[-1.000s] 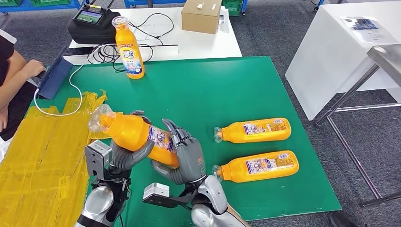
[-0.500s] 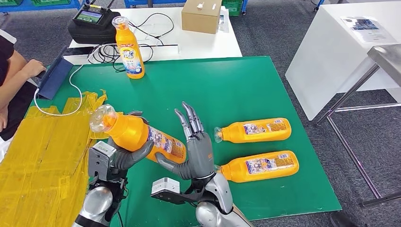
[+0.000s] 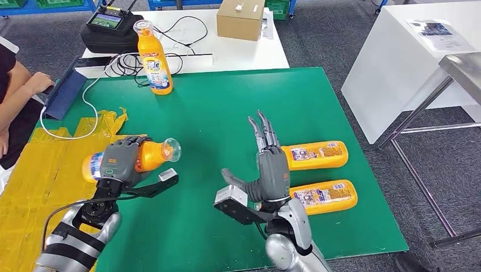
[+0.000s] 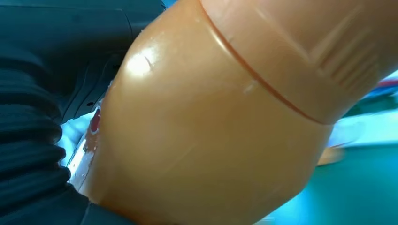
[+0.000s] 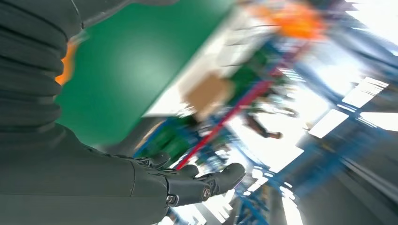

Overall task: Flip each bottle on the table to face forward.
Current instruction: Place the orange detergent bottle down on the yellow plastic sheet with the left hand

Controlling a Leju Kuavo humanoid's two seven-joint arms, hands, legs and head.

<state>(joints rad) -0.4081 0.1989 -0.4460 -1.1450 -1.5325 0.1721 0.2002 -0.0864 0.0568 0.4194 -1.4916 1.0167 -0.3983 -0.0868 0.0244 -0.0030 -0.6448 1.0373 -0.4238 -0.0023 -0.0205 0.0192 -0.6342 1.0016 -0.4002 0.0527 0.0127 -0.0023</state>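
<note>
Bottles everywhere: held bottle (image 3: 133, 158) up off the green mat (image 3: 227, 113), lying sideways in the left hand (image 3: 118, 160), clear cap end pointing right, base out to the left over the yellow sheet (image 3: 39, 187). Fills the left wrist view too, orange body (image 4: 211, 131) pressed right against the palm.

Two more lying flat on the near right of the mat: farther lying bottle (image 3: 315, 154) and nearer lying bottle (image 3: 329, 195), both label up, caps pointing left, side by side and just apart. Right hand (image 3: 269, 164) raised directly in front of their cap ends, hiding them from the head view, touching neither as far as can be told. Upright bottle (image 3: 154, 56) standing at the far left edge of the mat, well apart from both hands.

Around it: white table (image 3: 249, 48) beyond the mat with a cardboard box (image 3: 241, 18), a black device (image 3: 108, 25) and loose cables (image 3: 127, 62). A person's arm (image 3: 20, 88) at the far left by a blue tablet (image 3: 65, 90).

Left hand wrapped firmly round the held bottle's middle. Right hand released, fingers (image 3: 264, 133) straight and pointing away, thumb out to the left, nothing in it; same in the right wrist view, fingers (image 5: 206, 183) stretched out over blurred background.
</note>
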